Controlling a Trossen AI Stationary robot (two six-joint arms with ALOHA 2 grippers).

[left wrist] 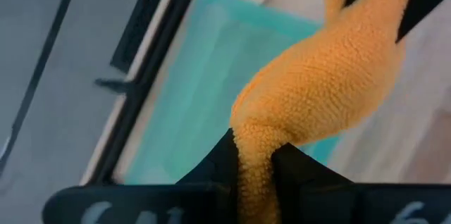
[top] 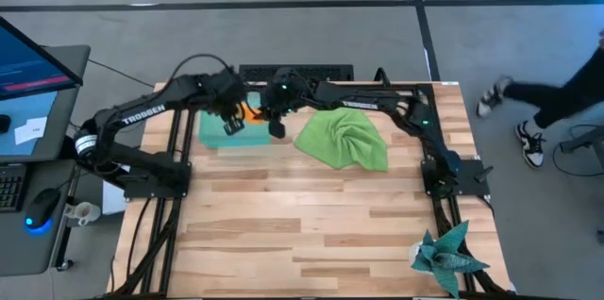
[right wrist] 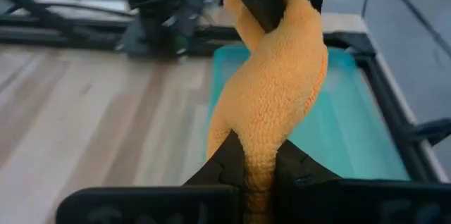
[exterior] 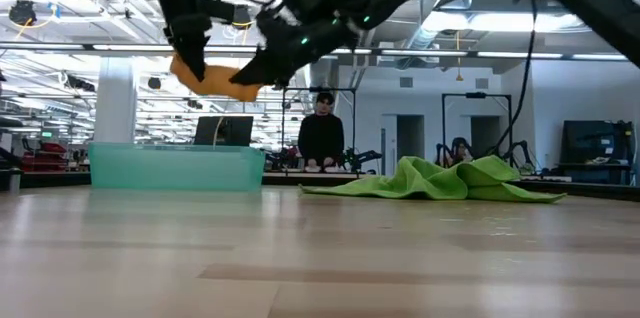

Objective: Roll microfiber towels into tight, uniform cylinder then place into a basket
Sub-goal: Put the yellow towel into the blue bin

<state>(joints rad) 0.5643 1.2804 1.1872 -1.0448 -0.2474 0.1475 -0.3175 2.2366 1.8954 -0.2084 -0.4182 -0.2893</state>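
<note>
Basket (top: pixel 219 133) (seemingly empty) — orange towel (right wrist: pixel 271 97) held above.

- The table (top: pixel 311 234) has a top of pale wooden planks, set in a dark metal frame.
- The basket (top: pixel 219 137) sits on the table near its far edge, left of the middle; in the low view its mint wall (exterior: pixel 175 168) stands straight up from the wood.
- The green towel (top: pixel 344 140) lies crumpled in a loose heap on the table, right of the basket and apart from it; the low view shows it spread low and wide (exterior: pixel 440 180).
- A teal spiky plant (top: pixel 449 255) rests at the near right corner, partly over the table's edge.
</note>
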